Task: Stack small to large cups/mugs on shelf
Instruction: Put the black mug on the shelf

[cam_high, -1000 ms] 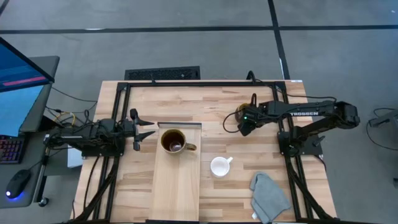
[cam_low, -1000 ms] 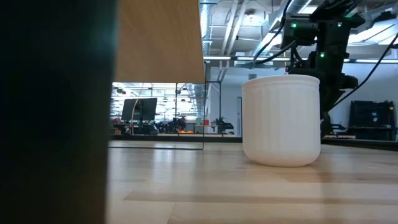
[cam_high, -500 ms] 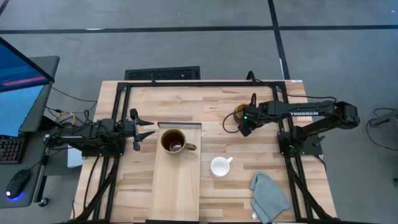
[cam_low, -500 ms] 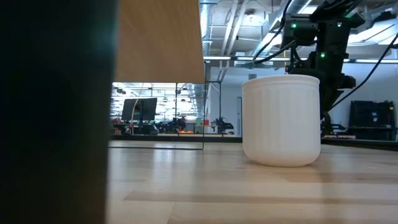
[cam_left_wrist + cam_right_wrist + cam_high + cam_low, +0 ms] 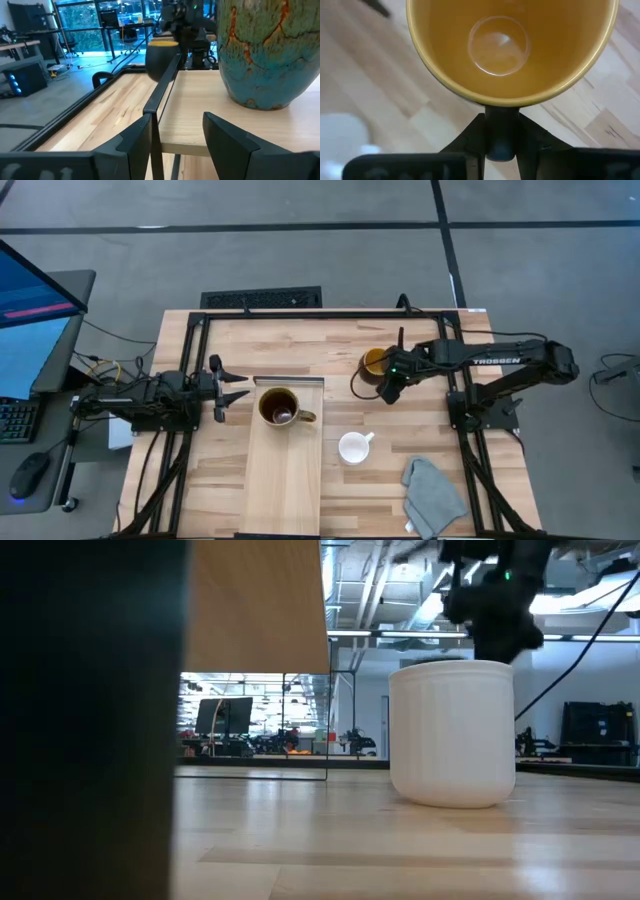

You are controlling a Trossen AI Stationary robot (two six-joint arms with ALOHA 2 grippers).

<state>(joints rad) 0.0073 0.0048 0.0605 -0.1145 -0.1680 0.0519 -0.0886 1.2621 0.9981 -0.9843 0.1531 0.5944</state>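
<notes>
Butcher-block table (image 5: 330, 350) on a grey floor, with a pale shelf (image 5: 286, 480) running from the table's middle to its near edge, left of centre. Big brown mug (image 5: 279, 407) sits at the shelf's far end, handle pointing right; in the left wrist view it shows as a teal-glazed body (image 5: 267, 50) on the board. Left gripper (image 5: 228, 386) waits just off the shelf's far-left corner, jaws part open, holding nothing. Right gripper (image 5: 389, 378) is over the table's right-centre, jaws narrow and clamped on the handle (image 5: 501, 131) of the dark mug (image 5: 375, 363), yellow inside (image 5: 512, 47); this mug looks lifted off the wood. White mug (image 5: 354, 447) stands on the table just right of the shelf, near the middle. Grey cloth (image 5: 433, 496) lies crumpled by the near-right corner.
</notes>
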